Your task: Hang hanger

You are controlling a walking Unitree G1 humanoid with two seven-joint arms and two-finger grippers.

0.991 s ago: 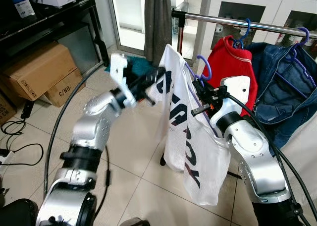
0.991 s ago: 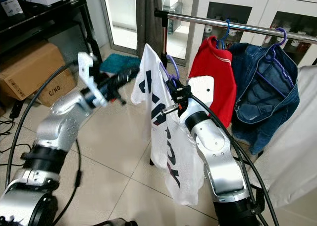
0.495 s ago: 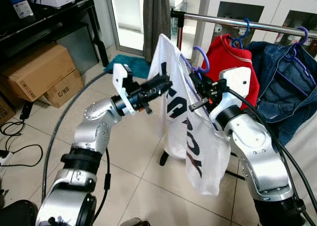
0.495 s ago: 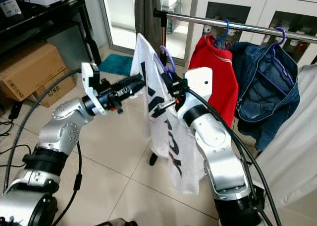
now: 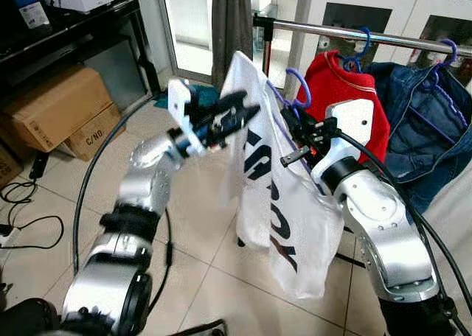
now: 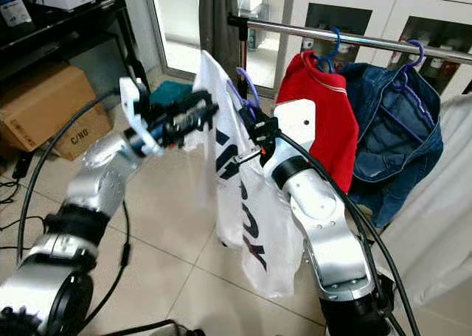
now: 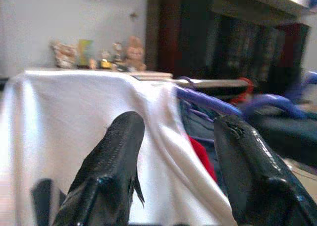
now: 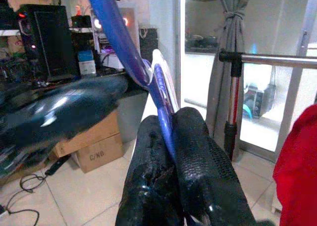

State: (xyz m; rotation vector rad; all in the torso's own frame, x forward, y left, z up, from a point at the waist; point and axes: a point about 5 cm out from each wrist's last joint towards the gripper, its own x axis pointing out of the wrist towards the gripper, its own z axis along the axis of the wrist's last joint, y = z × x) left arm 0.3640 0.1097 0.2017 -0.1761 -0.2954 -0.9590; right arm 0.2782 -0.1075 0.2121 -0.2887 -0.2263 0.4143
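Carrying the hanger toward the rail

You are gripping the purple hanger (image 5: 293, 93) with the right gripper (image 8: 171, 137) clenched, white shirt (image 5: 276, 196) draped, hook below the rail (image 5: 354, 32) and not yet on. Your left gripper (image 7: 173, 161), fingers parted, has stayed at about the same height by the shirt's shoulder since a second ago.

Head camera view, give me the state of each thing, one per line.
Purple hanger: carrying the shirt, not yet on the rail.
White shirt: draped on the purple hanger.
Right gripper: shut on the purple hanger.
Left gripper: open, at the shirt's shoulder.
Red top: hung.
Denim jacket: hung.
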